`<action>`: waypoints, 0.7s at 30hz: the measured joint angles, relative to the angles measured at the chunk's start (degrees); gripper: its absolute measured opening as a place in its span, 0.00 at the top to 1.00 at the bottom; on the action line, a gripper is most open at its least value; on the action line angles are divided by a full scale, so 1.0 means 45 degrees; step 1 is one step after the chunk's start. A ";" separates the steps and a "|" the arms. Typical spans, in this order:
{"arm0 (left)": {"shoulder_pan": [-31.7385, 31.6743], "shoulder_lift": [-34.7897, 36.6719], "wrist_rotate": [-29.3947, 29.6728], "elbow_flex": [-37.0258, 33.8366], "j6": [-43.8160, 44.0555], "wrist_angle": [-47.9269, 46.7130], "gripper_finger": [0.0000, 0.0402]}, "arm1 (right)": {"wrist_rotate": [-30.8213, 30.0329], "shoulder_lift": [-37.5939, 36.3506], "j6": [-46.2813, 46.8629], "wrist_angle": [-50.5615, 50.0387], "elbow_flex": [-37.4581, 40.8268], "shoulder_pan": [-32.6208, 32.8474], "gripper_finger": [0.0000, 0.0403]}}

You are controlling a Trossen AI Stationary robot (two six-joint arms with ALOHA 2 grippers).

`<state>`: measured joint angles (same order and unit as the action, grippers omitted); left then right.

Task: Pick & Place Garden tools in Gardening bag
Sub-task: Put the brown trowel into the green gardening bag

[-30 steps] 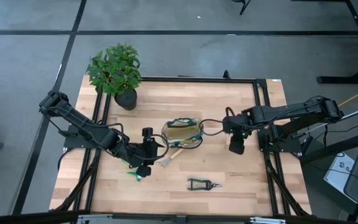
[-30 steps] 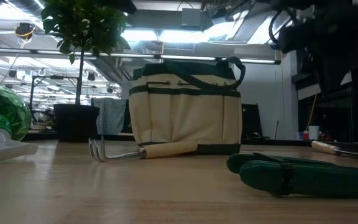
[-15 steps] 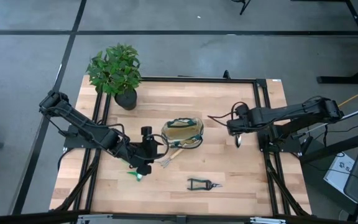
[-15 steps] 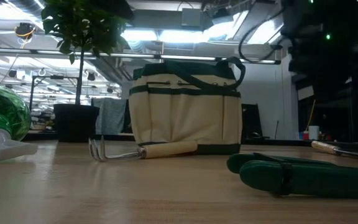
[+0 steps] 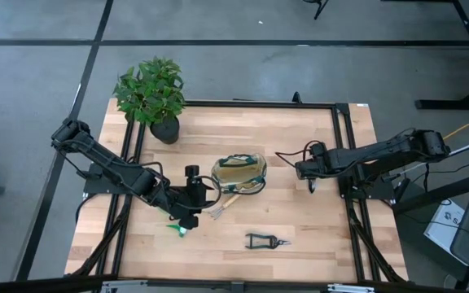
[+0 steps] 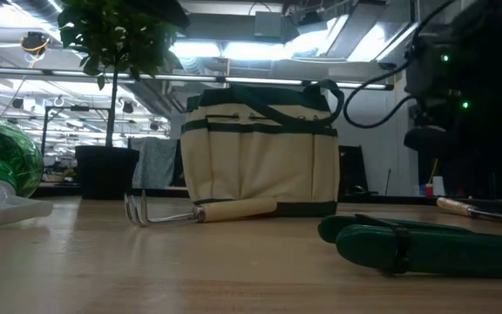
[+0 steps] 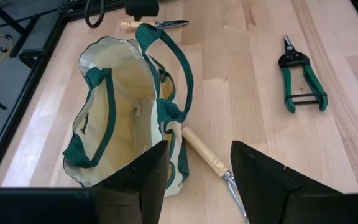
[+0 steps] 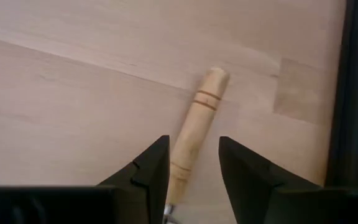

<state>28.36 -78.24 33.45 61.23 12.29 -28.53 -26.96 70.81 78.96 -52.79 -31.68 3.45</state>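
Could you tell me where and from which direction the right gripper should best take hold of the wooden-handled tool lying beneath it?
Grip the wooden handle at mid-length, coming straight down. It lies flat on the table, and the right gripper is open and straddles it already.

The gardening bag (image 5: 239,172) stands mid-table, rake (image 5: 222,204) touching its base (shears (image 5: 265,241) lie well apart).

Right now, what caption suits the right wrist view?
Open right gripper poised over a wooden tool handle lying on the table.
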 joint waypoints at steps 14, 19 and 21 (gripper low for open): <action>0.0000 0.0000 0.0000 -0.0005 0.0097 0.0007 0.58 | -0.0012 -0.0031 -0.0740 0.3326 0.2089 -0.0744 0.65; 0.0000 0.0000 0.0017 -0.0010 0.0099 0.0010 0.58 | -0.0048 -0.0039 -0.1464 0.3360 0.2147 -0.0749 0.65; 0.0000 0.0000 0.0078 -0.0010 0.0042 0.0010 0.58 | -0.0078 -0.0034 -0.1898 0.3416 0.2157 -0.0753 0.65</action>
<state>28.36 -78.24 33.80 61.19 12.48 -28.49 -27.31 70.65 70.42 -37.42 -21.98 0.06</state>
